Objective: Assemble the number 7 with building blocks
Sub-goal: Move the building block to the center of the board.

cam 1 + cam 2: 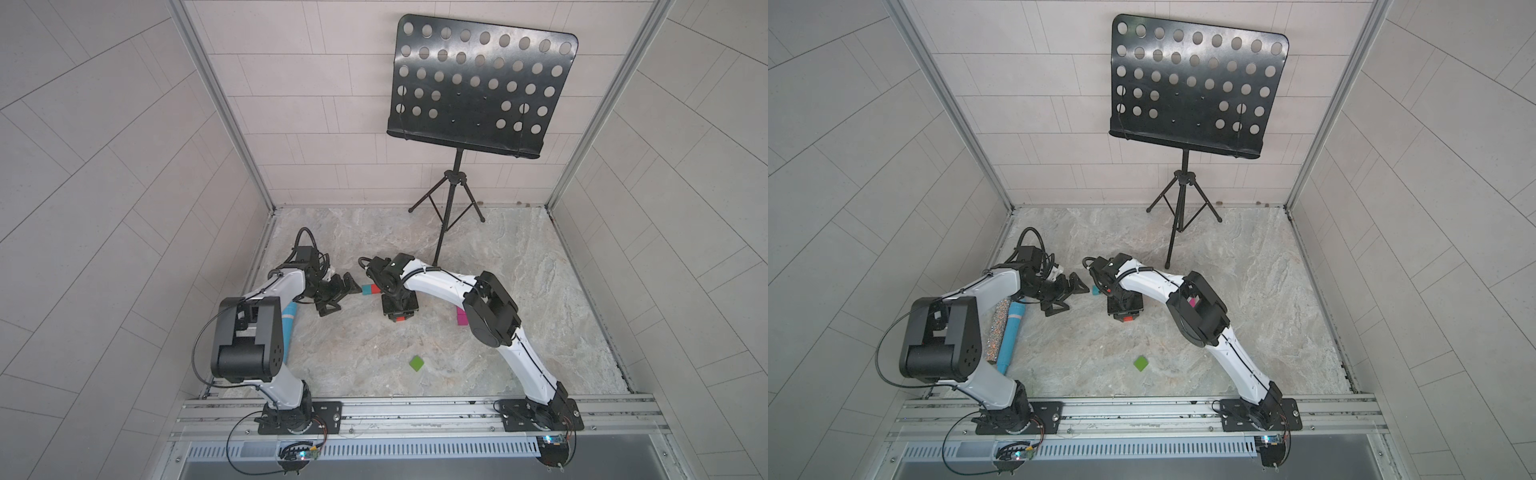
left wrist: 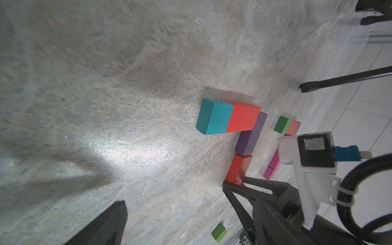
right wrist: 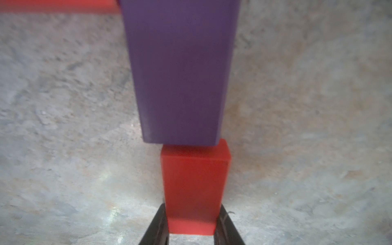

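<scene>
Number 7 (image 1: 374,289) lies flat on the marble tabletop (image 1: 519,291), between the two arms. A teal block (image 2: 212,118) and a red block (image 2: 244,118) form the bar; a purple block (image 2: 251,135) begins the stem. The right gripper (image 3: 192,224) is clamped on a short red block (image 3: 194,180), whose end touches the purple block slightly off-centre, evidently to lengthen the stem. The left gripper (image 1: 338,297) stands spread wide beside the bar, empty, probably to keep clear. A spare green block (image 1: 417,363) lies well apart.
</scene>
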{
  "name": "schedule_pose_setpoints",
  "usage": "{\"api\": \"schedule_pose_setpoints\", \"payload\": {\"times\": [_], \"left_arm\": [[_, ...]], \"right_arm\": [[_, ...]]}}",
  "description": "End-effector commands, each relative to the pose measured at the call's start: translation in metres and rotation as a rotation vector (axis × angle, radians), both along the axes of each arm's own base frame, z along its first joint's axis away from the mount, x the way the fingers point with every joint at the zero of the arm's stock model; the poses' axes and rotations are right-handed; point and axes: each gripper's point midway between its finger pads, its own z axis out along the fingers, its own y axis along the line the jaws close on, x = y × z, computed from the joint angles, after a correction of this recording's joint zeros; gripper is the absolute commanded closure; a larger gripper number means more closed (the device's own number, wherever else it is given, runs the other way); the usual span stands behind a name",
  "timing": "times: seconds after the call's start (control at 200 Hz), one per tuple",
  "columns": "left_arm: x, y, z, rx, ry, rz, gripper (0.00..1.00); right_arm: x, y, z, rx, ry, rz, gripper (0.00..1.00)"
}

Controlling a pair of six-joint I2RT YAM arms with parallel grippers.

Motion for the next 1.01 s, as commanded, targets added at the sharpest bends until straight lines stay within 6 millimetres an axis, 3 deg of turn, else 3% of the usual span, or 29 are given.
{"api": "schedule_pose_setpoints", "payload": {"times": [0.0,1.001], "left_arm": [[-0.0026,0.0006,-0.0028,0.0,0.002,-0.006,0.0],[-0.0028,0.0007,-0.006,0.001,0.011,-0.006,0.0]], "right_arm": [[0.0079,-0.0161,-0.0364,-0.099,-0.008,0.002,0.68],[0.0099,-0.0078,-0.0423,-0.085,0.011,-0.003,0.68]]}}
